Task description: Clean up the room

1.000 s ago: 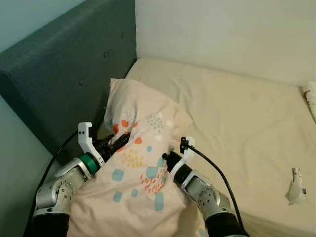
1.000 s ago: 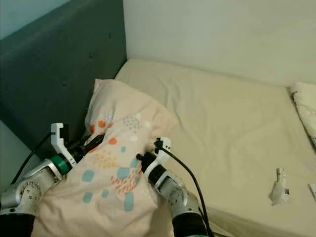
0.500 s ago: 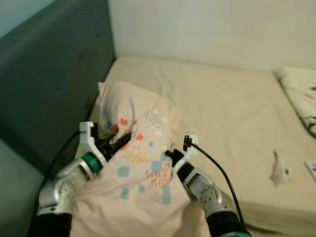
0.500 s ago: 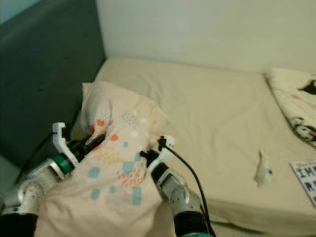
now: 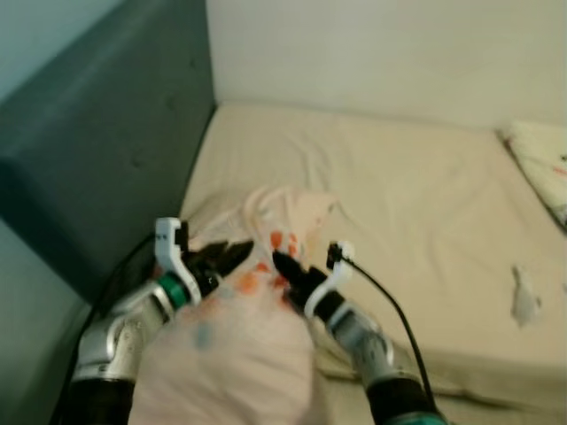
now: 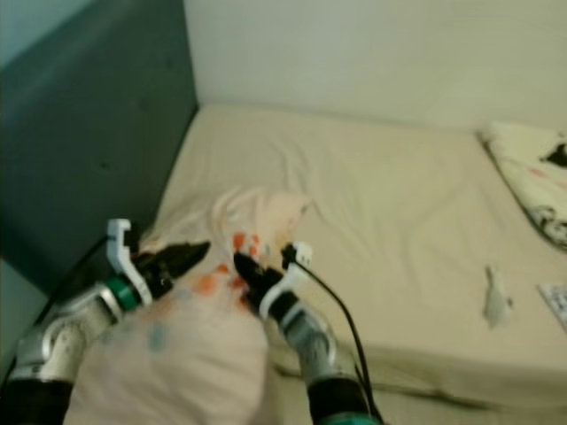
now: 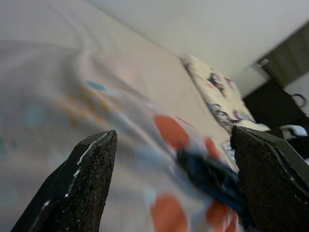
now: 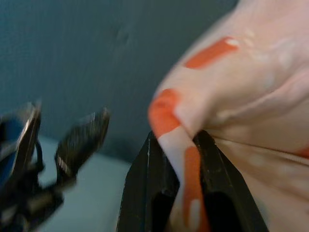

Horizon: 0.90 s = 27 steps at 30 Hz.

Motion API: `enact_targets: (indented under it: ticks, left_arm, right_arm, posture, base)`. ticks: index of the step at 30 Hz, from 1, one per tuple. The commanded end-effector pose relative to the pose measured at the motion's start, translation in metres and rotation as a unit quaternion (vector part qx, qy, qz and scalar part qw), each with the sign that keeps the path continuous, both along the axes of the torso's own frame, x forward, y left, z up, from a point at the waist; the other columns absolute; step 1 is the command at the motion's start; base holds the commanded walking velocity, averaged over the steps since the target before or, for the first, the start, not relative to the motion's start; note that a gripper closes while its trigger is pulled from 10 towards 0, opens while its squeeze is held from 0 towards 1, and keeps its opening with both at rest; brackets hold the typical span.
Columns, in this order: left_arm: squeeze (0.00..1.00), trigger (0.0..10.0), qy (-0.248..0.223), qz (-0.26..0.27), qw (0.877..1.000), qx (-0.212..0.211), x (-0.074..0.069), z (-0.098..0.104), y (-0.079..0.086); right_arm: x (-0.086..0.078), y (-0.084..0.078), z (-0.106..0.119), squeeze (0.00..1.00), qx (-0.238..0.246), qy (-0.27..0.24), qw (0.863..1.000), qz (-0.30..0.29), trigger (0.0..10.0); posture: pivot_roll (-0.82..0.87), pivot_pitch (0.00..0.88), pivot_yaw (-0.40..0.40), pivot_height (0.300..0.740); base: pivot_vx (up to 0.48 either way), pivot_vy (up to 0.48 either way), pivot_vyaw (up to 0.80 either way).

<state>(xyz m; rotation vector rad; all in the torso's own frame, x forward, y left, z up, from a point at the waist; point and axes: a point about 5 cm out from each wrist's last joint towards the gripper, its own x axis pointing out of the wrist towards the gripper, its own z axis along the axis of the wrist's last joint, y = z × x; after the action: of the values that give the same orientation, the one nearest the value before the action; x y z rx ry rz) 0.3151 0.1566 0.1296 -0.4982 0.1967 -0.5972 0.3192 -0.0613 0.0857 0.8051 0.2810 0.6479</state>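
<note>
Cream bed (image 5: 416,195); right tool (image 8: 176,159) pinching soft spotted pillow (image 5: 266,266).

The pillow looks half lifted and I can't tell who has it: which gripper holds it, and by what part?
The right gripper pinches a fold of the pillow near its raised end. The left gripper is open beside it, holding nothing.
</note>
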Motion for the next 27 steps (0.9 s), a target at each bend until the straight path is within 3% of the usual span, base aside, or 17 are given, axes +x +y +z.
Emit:
enact_targets:
  ticks: [1,6,27]
  left_arm:
    - [0.00,10.0,0.017,0.001,1.000,0.012,-0.002,-0.008,0.001]
    - [0.00,10.0,0.024,0.005,0.999,0.026,-0.001,-0.010,0.004]
    - [0.00,10.0,0.018,0.058,0.996,0.060,0.003,-0.015,0.015]
  right_arm:
    - [0.002,0.025,0.018,0.00,0.051,-0.024,0.998,0.010,10.0]
    - [0.002,0.026,0.017,0.00,0.052,-0.023,0.998,0.009,10.0]
    - [0.006,0.022,0.012,0.00,0.040,-0.011,0.999,-0.020,10.0]
  posture:
    - [0.25,0.082,0.055,0.740]
    - [0.25,0.080,0.057,0.740]
    - [0.26,0.074,0.052,0.740]
  base:
    - [0.000,0.000,0.00]
    - [0.000,-0.372,0.00]
    - [0.000,0.000,0.00]
